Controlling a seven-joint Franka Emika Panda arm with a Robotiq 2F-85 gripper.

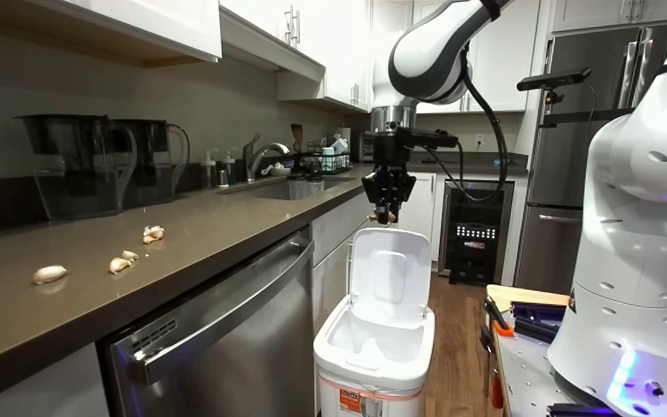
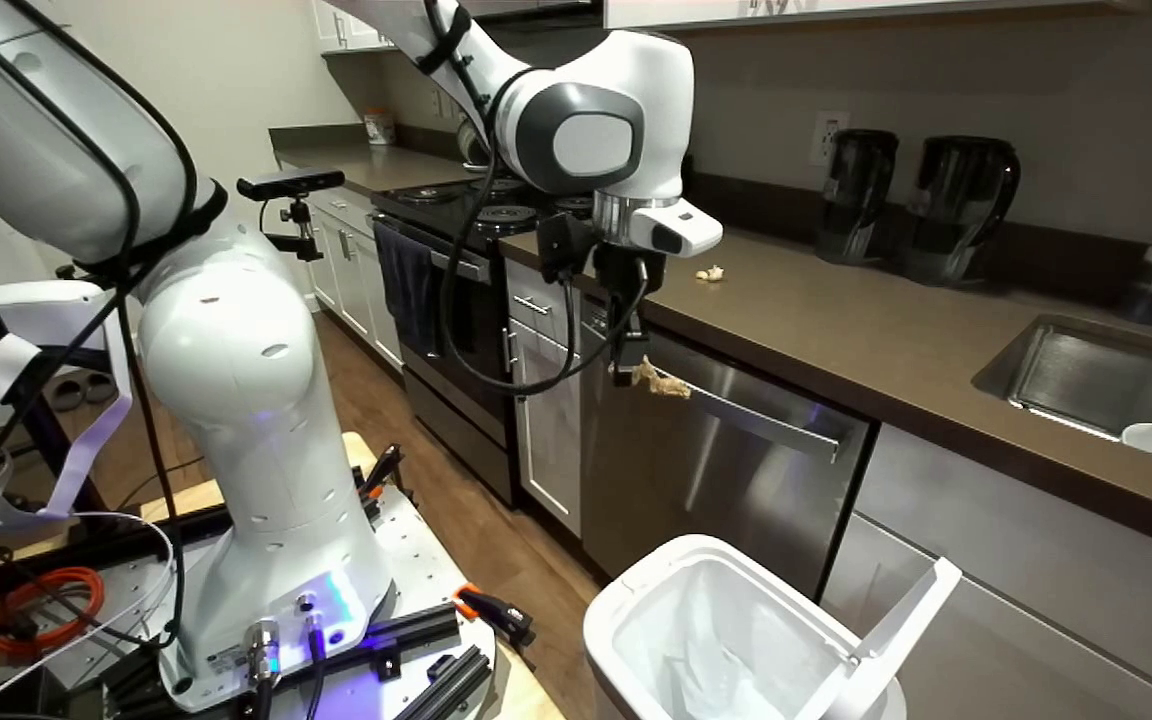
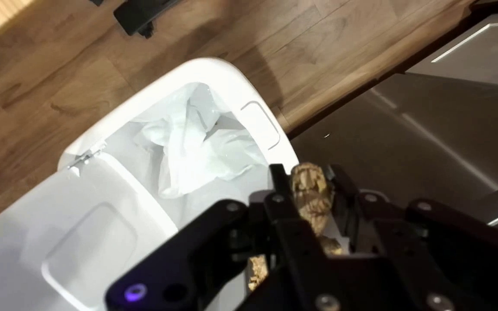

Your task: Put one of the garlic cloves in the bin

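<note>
Several small pale garlic cloves (image 1: 50,274) lie on the brown counter in an exterior view, and a small clump of them (image 2: 709,273) shows in an exterior view. The white bin (image 1: 333,347) stands on the floor with its lid raised; it also shows in an exterior view (image 2: 636,580) and the wrist view (image 3: 218,71). My gripper (image 1: 389,214) points down, higher than the bin. It is shut on a brown knobbly piece (image 3: 312,194), like ginger root, also visible in an exterior view (image 2: 664,381). In the wrist view the jaws overlap the bin's front rim.
The bin's raised lid (image 1: 391,278) stands upright at its hinge. The steel dishwasher (image 1: 241,347) and counter edge (image 1: 241,243) run beside the bin. Two dark pitchers (image 1: 79,174) and a sink (image 2: 1086,390) are on the counter. The robot's table (image 2: 436,560) holds black parts.
</note>
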